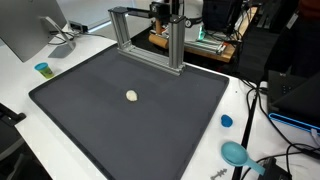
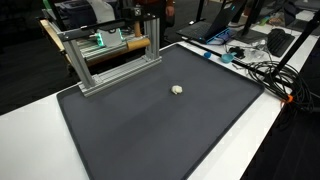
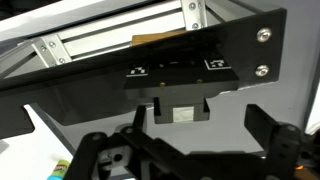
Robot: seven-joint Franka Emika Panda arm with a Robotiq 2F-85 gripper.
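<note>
Right now the gripper (image 3: pixel 182 135) hovers with its fingers spread wide and empty, close above the aluminium frame (image 1: pixel 177 45) at the dark mat's (image 1: pixel 90 120) far edge. The frame's bars run crosswise to the fingers, and a small white object (image 1: pixel 132 96) lies well apart.

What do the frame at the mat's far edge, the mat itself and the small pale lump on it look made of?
Frame: probably aluminium extrusion, going by its silvery matte sheen and straight square bars.
Mat: dark grey and dull with no glare, perhaps rubber or foam.
Lump: cream and rounded, too small to tell the material.
</note>
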